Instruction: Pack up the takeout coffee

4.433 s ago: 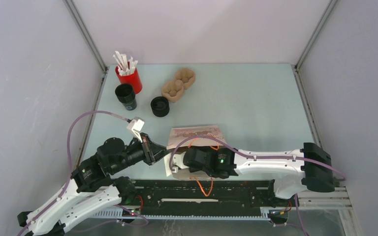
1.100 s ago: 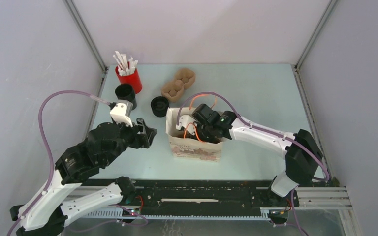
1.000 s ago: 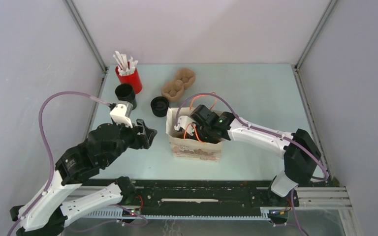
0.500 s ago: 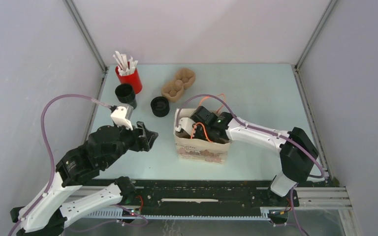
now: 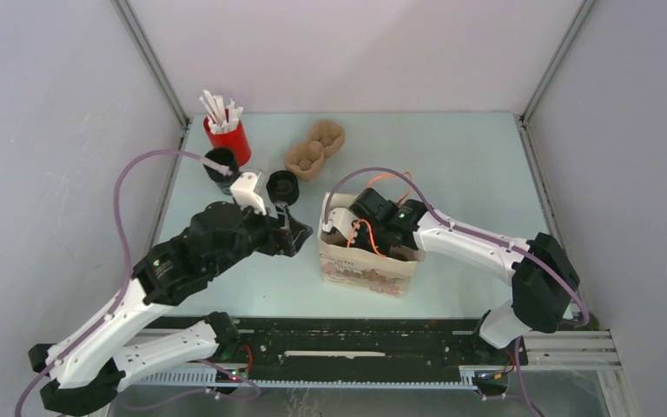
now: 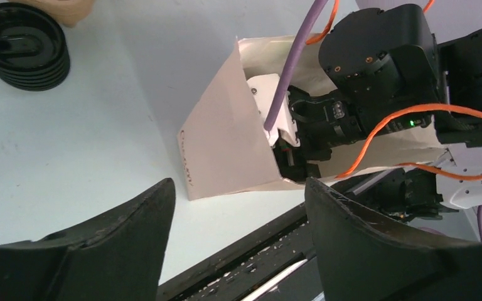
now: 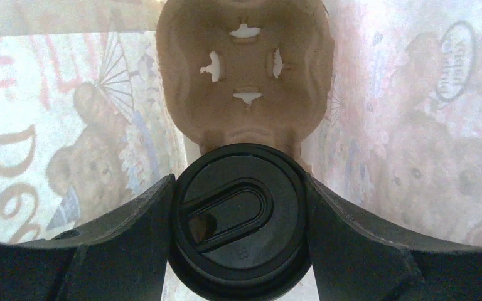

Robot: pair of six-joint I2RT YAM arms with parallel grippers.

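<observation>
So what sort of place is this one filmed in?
Most likely a lab robot cell staged as a takeout coffee counter: plain grey walls boxing in a pale table, a printed paper bag, pulp cup carriers, a red cup of white sticks.

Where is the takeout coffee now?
In the right wrist view, the takeout coffee sits inside the paper bag, in the right gripper, near the cardboard carrier.

One paper bag is counted on the desk. Two black cups are seen: one lidded coffee cup inside the bag and one second cup outside it. Two pulp holders are found: one bagged holder and one desk holder. One stack of lids and one red cup of sticks are noted.
</observation>
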